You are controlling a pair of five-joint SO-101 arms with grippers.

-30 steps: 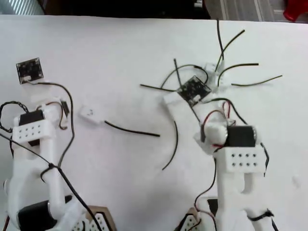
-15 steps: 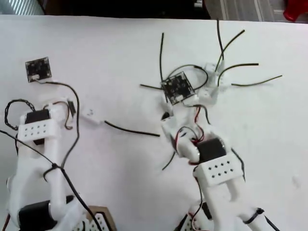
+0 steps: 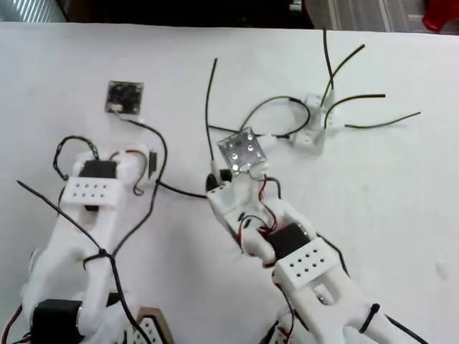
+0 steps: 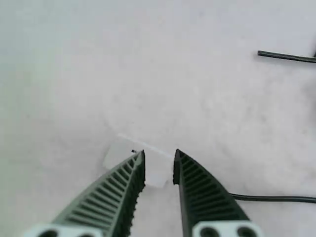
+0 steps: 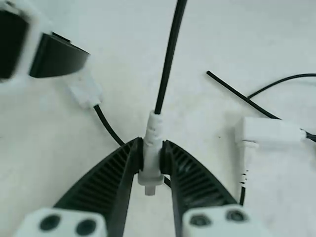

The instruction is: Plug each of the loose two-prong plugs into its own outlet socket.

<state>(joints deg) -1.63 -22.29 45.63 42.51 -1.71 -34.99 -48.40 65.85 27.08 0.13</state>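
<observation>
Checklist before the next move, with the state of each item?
1. Plug clamped in right gripper: ok.
2. Prong end facing the white block: cannot tell.
3. Left gripper clamped on that block: not ok, it is open over the block.
4. Plug lined up with block: not ok, they are apart.
5. Plug's cable free of both arms: ok.

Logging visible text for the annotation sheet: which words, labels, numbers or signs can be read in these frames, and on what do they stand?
None can be read.
The white connector block at the left gripper shows only a dark speck, too small to tell.
The white plug held in the right gripper bears no mark.
The table carries no print.
</observation>
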